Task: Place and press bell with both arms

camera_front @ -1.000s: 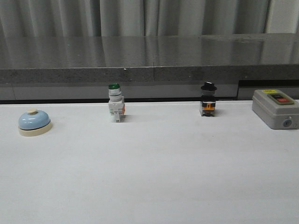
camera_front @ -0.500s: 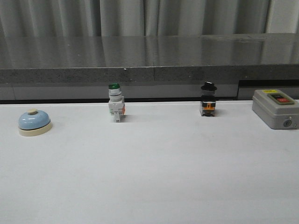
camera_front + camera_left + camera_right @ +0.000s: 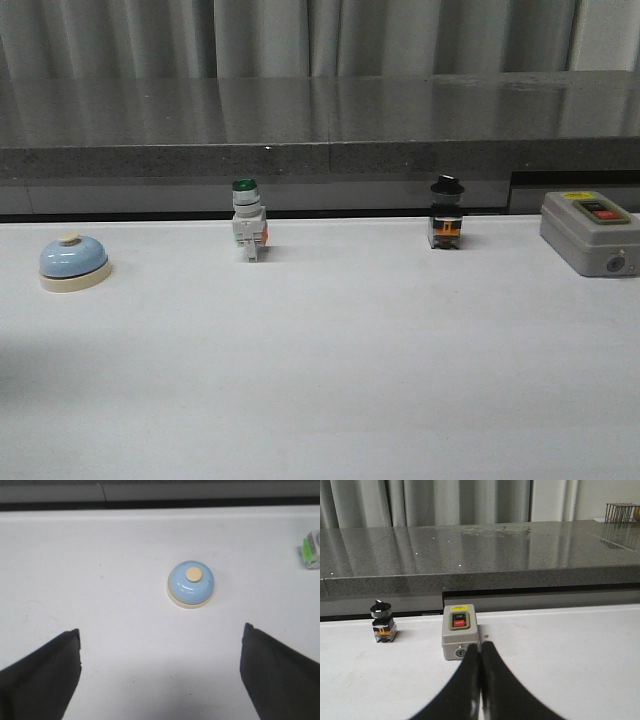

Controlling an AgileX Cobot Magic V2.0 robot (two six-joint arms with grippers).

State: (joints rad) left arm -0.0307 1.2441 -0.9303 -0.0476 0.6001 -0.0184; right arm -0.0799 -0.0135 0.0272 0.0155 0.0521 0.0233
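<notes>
Matte black claw [image 3: 480, 680] fingers [image 3: 42, 672] — tapered, smooth

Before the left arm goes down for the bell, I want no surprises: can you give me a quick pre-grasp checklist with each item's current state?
1. Bell upright on the table, knob up: ok.
2. Left claw open, fingers either side of the view: ok.
3. Bell lined up between the fingers: roughly ok, slightly off centre.
4. Space around the bell free; green-capped switch stands apart: ok.
5. Right claw shut, well short of the grey box, away from the bell: ok.
6. Height of the left claw above the table: cannot tell.
</notes>
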